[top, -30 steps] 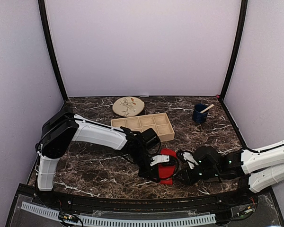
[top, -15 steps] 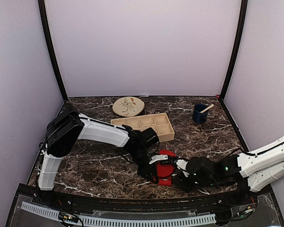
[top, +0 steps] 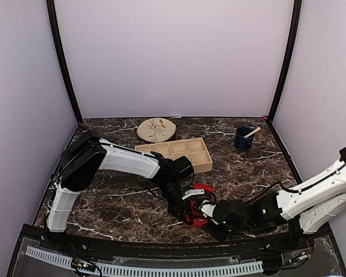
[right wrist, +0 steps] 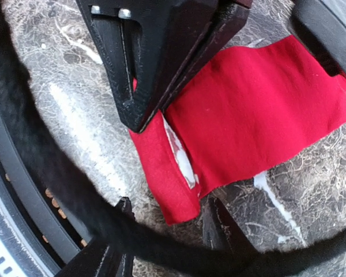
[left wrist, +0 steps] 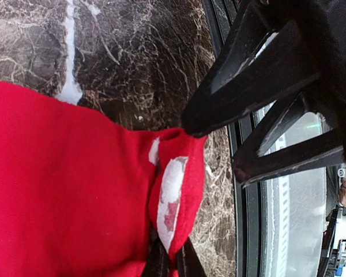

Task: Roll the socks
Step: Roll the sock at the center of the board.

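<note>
Bright red soft fabric socks (right wrist: 248, 121): flat nr front edge of dark marble table (top: 115, 202), hem folded up. Pinched there by left gripper (left wrist: 173, 262), clamped tight. Now straddled by right gripper (right wrist: 168, 216), jaws apart, newly slid in from rt; roll prob just starting.

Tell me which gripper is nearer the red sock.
Left. The left gripper is shut on a folded edge of the red sock; the right gripper is open, straddling that same end, contact unclear.
</note>
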Controlling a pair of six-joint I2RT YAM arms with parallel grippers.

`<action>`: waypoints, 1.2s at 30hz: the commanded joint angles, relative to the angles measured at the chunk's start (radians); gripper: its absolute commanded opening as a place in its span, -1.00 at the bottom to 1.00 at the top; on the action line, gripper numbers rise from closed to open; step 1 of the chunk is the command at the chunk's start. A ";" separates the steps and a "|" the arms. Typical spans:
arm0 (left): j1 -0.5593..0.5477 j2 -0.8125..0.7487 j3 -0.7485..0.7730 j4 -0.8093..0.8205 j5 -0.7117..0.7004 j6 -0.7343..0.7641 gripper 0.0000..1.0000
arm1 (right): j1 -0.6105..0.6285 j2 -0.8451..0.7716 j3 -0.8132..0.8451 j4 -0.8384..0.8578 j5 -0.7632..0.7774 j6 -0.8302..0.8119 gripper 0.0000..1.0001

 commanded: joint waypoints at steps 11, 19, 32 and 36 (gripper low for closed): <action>0.007 0.032 -0.001 -0.080 -0.013 0.031 -1.00 | 0.014 0.106 0.084 -0.002 0.056 -0.082 -0.23; 0.008 0.032 0.001 -0.079 -0.012 0.031 -1.00 | 0.014 0.140 0.090 0.005 0.022 -0.086 -0.38; 0.010 0.033 0.001 -0.075 -0.041 0.007 -0.95 | 0.006 0.186 0.104 0.004 -0.019 -0.082 -0.89; 0.015 0.033 -0.004 -0.061 -0.064 -0.030 -0.71 | 0.000 0.185 0.101 0.003 -0.022 -0.075 -1.00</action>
